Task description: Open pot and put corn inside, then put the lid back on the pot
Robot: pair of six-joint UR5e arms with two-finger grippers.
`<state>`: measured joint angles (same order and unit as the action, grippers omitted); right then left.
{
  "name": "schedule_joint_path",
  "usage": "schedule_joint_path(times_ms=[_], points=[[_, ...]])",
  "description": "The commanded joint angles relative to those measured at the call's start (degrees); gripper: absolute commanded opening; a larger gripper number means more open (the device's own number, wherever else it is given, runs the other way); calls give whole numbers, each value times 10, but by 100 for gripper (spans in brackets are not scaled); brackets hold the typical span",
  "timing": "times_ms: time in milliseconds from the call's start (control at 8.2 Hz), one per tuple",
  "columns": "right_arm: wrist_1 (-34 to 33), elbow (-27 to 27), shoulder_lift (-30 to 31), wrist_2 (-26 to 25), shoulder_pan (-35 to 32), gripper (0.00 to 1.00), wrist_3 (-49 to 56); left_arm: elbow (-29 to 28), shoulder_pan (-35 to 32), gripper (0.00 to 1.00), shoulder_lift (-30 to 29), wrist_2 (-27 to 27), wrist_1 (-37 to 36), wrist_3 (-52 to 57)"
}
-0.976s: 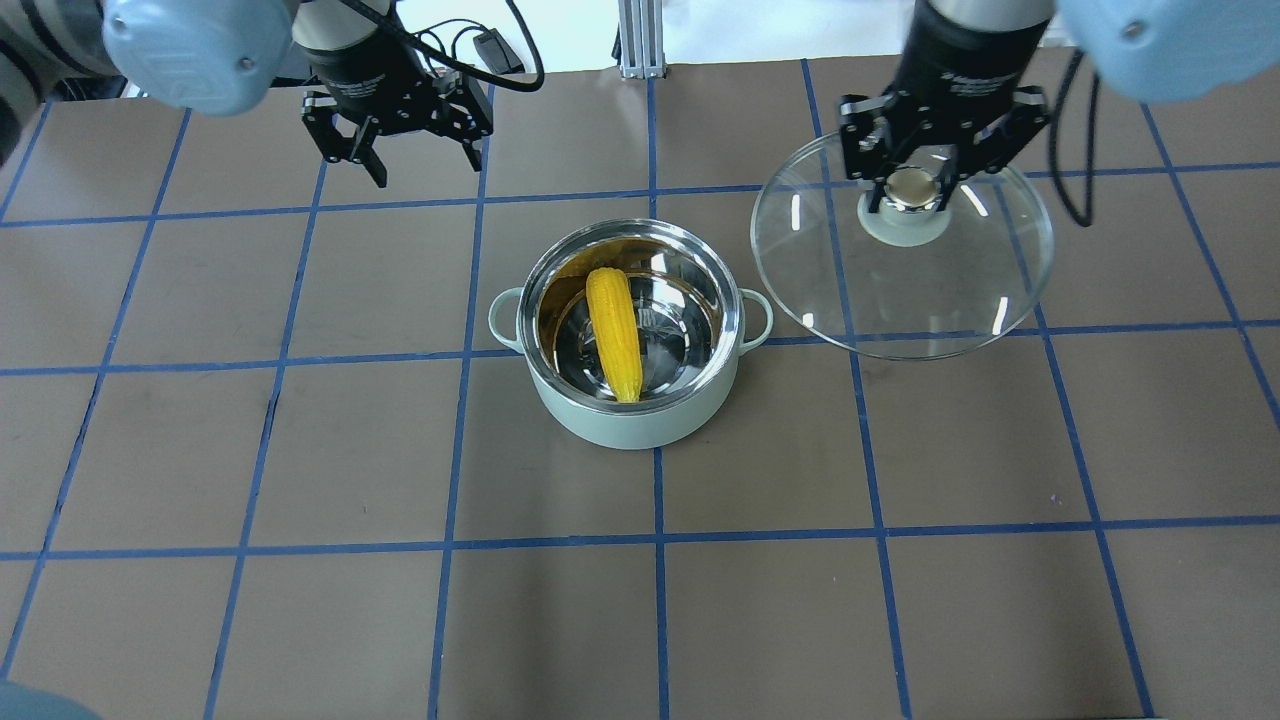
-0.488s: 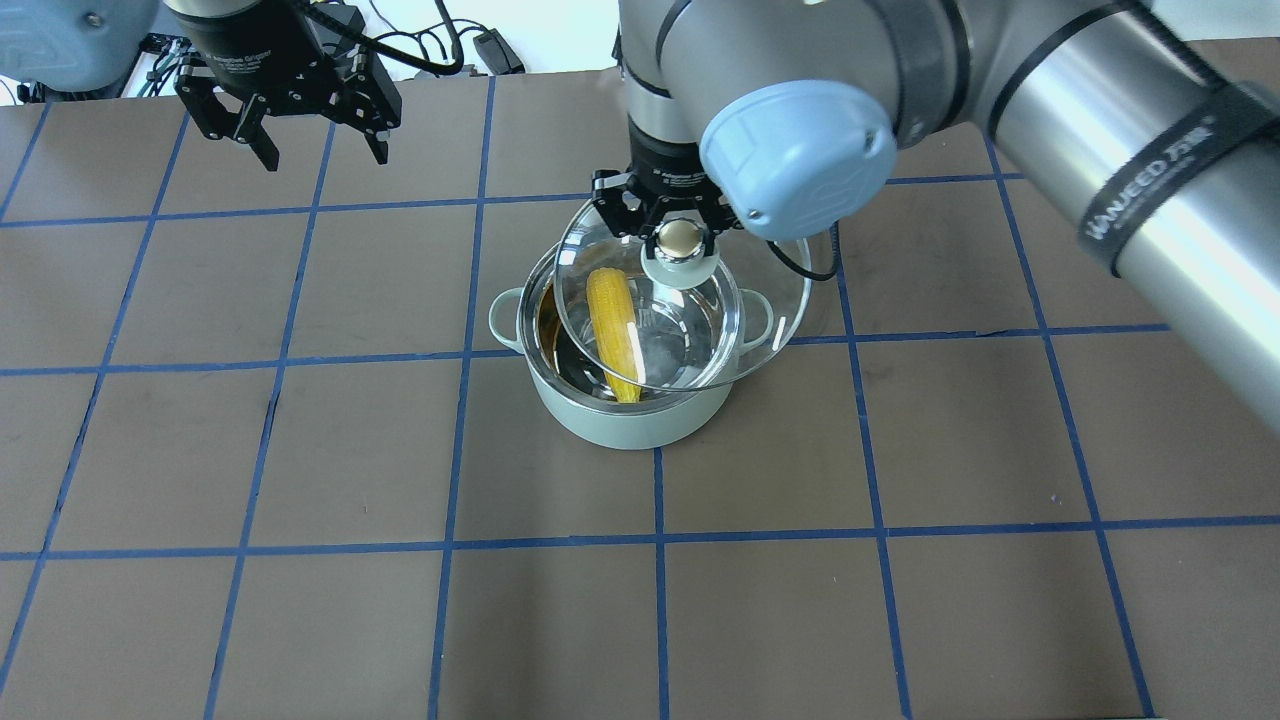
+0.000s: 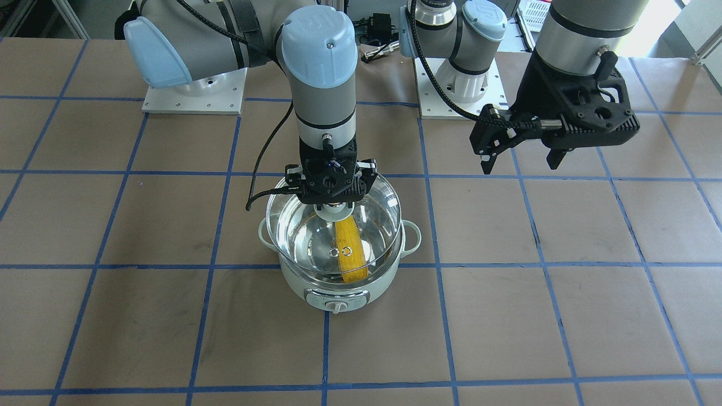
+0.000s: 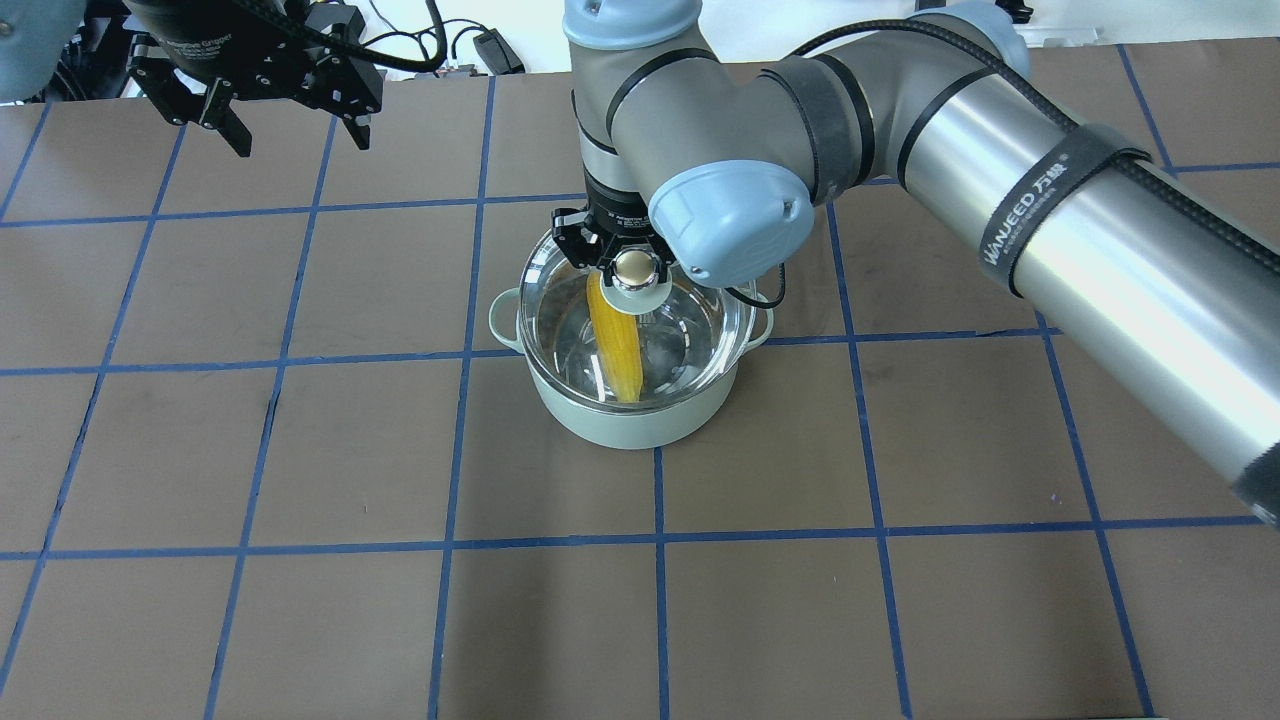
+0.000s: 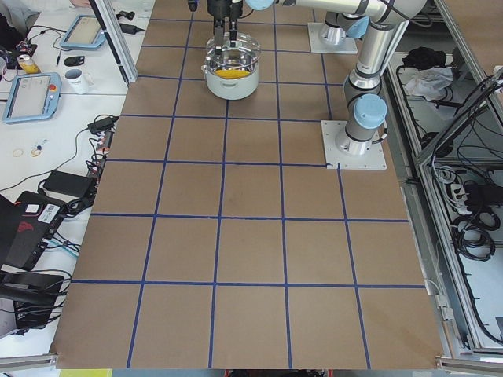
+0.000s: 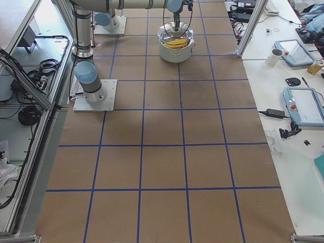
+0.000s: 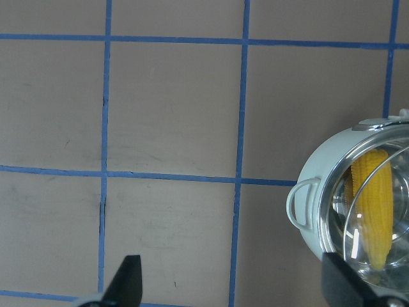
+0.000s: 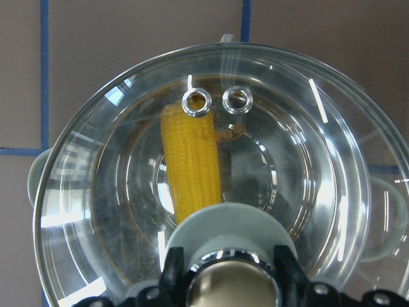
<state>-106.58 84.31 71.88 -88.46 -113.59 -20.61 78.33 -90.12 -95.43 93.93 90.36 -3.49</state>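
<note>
The pale mint-green pot (image 4: 620, 425) stands mid-table, dial facing the front view (image 3: 337, 306). The yellow corn (image 4: 615, 345) lies inside it, also seen through the glass (image 8: 192, 166). My right gripper (image 4: 638, 270) is shut on the beige knob of the clear glass lid (image 4: 690, 330) and holds it over the pot's mouth, shifted slightly right. I cannot tell whether the lid (image 3: 299, 225) touches the rim. My left gripper (image 4: 300, 145) is open and empty, raised at the far left; its wrist view shows the pot (image 7: 319, 192) at the right.
Cables and a small device (image 4: 480, 45) lie at the table's back edge. The arms' base plates (image 3: 194, 93) (image 3: 459, 90) sit at the robot's side. The right arm (image 4: 1000, 200) stretches across the right half. Side benches hold tablets and cups (image 6: 298, 50).
My right gripper has carried the lid from the far right to above the pot and lowered it over the mouth. My left gripper has drawn back to the far left.
</note>
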Motion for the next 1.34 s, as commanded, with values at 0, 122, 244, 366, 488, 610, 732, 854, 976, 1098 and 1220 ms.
schedule_joint_path(times_ms=[0,122,244,366,488,610,732,854,976,1098,1220], points=[[-25,15,-8,16,-1,7,-4,2,-3,100,6,-1,-1,-2],[-28,15,-11,17,-1,7,-2,6,-3,100,4,3,0,-2],[-35,15,-14,17,-1,7,1,17,-3,100,6,5,3,0],[-40,15,-15,16,-1,8,3,35,-2,100,2,0,-3,-2],[-41,16,-17,15,-1,8,5,43,-2,100,5,-1,-10,0],[-42,15,-18,17,-1,8,3,46,-2,100,9,-2,-9,0],[-45,15,-19,17,-1,8,3,46,-3,100,16,2,-9,0],[-49,15,-21,17,-1,8,3,47,-3,100,20,4,-3,0],[-51,16,-22,17,-1,8,3,46,-3,100,23,1,-3,0],[-53,16,-25,16,-1,8,3,47,-3,100,26,0,-3,0],[-55,16,-26,15,-1,8,5,47,-3,100,28,0,-3,0]])
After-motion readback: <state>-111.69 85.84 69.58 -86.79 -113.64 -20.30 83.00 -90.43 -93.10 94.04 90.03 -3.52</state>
